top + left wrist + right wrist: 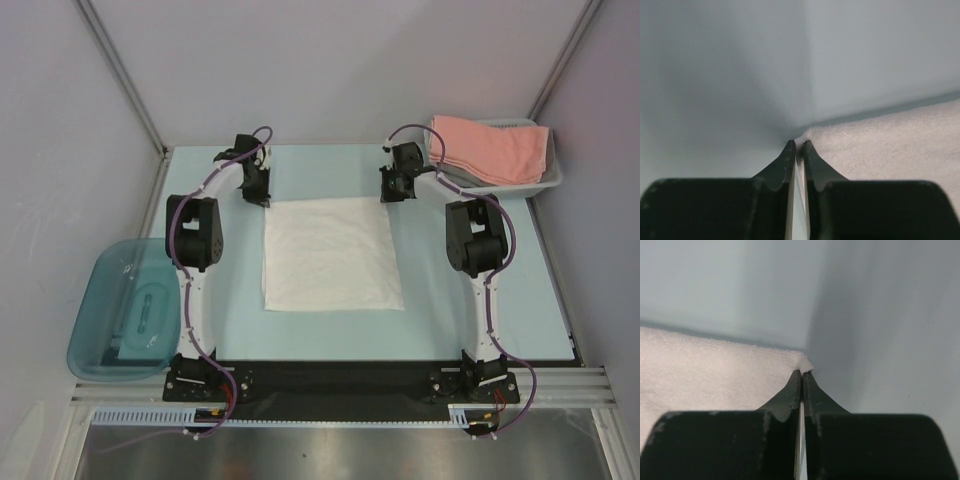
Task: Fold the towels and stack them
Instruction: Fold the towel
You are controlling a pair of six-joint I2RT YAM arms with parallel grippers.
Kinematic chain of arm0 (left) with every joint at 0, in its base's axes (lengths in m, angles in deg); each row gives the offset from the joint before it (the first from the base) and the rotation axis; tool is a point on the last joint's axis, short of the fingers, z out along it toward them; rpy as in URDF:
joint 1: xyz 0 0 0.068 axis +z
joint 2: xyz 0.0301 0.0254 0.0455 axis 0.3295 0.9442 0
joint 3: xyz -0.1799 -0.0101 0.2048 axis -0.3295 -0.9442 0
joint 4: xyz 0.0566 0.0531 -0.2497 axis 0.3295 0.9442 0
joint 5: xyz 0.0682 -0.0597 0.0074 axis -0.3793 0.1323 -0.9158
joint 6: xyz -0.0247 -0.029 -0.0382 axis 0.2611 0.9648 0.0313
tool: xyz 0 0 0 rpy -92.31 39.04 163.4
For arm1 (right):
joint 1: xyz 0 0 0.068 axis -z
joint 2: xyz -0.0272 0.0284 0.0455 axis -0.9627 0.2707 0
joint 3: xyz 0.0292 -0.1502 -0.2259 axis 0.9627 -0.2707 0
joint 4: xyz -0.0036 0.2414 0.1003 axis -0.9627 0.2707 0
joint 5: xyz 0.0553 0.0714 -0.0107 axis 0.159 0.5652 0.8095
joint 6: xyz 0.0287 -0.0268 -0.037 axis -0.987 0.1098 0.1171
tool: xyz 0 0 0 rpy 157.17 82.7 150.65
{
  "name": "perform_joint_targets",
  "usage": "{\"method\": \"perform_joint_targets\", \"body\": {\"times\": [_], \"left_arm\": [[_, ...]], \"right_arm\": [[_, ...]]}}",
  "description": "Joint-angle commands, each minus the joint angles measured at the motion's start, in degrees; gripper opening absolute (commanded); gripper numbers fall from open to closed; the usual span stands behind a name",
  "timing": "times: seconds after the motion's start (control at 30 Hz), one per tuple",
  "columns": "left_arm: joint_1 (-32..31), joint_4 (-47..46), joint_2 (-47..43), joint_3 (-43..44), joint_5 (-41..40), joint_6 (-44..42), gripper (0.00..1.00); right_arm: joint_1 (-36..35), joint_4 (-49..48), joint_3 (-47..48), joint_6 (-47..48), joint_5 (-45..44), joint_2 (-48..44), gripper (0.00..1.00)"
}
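A white towel lies flat in the middle of the table. My left gripper is at its far left corner. In the left wrist view the black fingers pinch the tip of that corner of the towel. My right gripper is at the far right corner. Its jaws are shut on the corner tip of the towel. A salmon-pink towel lies folded in the basket at the back right.
The light grey basket stands at the back right corner, close to my right arm. A teal plastic tub hangs over the table's left edge beside my left arm. Grey walls close in the far side and both flanks.
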Motion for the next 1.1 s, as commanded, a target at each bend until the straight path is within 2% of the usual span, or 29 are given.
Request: {"method": "perform_joint_targets", "body": {"times": [0.0,0.07,0.37,0.53,0.83,1.07], "left_arm": [[-0.63,-0.54,1.50,1.31,0.68,-0.57,0.09],[-0.63,-2.03,0.36,1.13,1.04,-0.05,0.00],[-0.54,-19.94,-16.14,-14.13,2.44,6.89,0.00],[-0.54,-24.96,-22.84,-21.70,2.18,9.88,0.00],[-0.98,-30.51,-36.20,-40.50,2.44,15.07,0.00],[-1.94,-29.37,-45.08,-49.48,1.74,17.27,0.00]], "right_arm": [[-0.09,-0.56,2.35,-0.19,-1.80,0.60,0.00],[0.08,-1.44,1.65,-1.07,-2.94,-0.19,0.00],[0.17,-12.60,-9.42,-4.67,-6.20,-11.52,0.00],[-0.18,-17.17,-16.71,-5.99,-8.38,-19.35,0.00],[-1.67,-20.69,-31.30,-8.45,-9.97,-30.42,0.00],[-3.69,-20.43,-41.50,-11.00,-12.00,-40.70,0.00]]}}
